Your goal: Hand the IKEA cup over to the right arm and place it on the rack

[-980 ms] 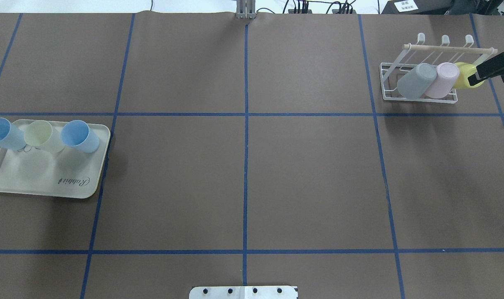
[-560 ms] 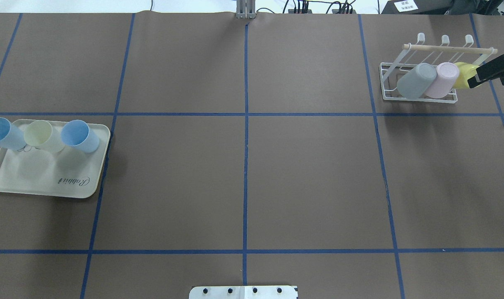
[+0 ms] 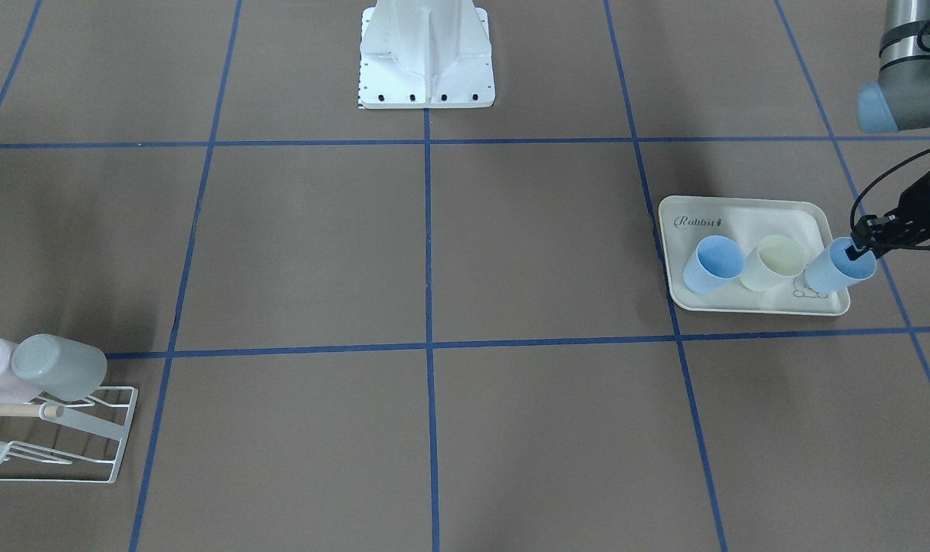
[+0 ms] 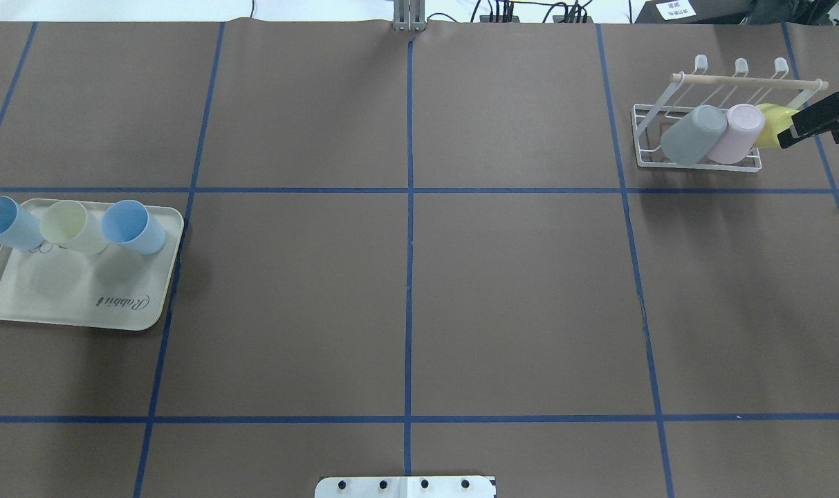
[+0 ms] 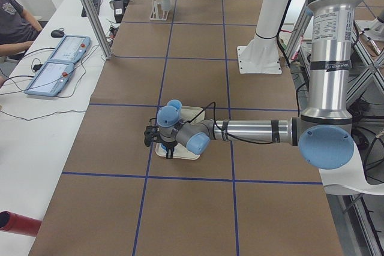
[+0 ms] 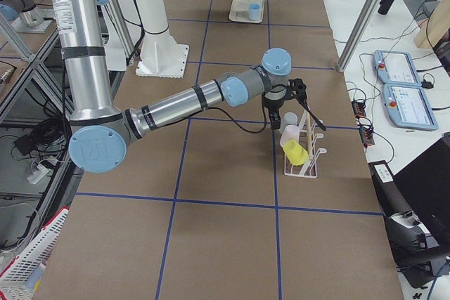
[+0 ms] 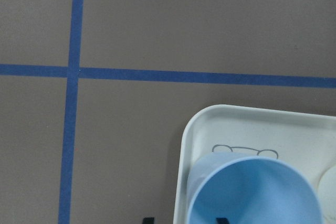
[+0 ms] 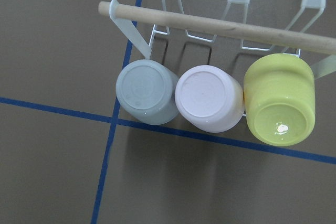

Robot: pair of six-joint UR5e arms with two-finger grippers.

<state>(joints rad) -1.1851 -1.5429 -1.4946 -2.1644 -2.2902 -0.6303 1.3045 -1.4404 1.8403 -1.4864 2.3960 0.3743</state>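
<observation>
Front-facing: the left jaws straddle the rim of the blue cup [image 3: 836,270], which stands in the tray's [image 3: 741,211] corner beside a cream cup [image 3: 775,263]. Overhead: the rack [image 4: 744,81] sits at the desk's far right corner, the right jaws just beside its yellow cup [image 4: 768,124]; clenched or released, I cannot tell. Left wrist: fingertips [image 7: 148,220] apart, released, cup wall between them. Right wrist: grey cup [image 8: 146,97], pink cup [image 8: 209,97] and yellow cup show their bottoms below the rod [image 8: 220,27]
</observation>
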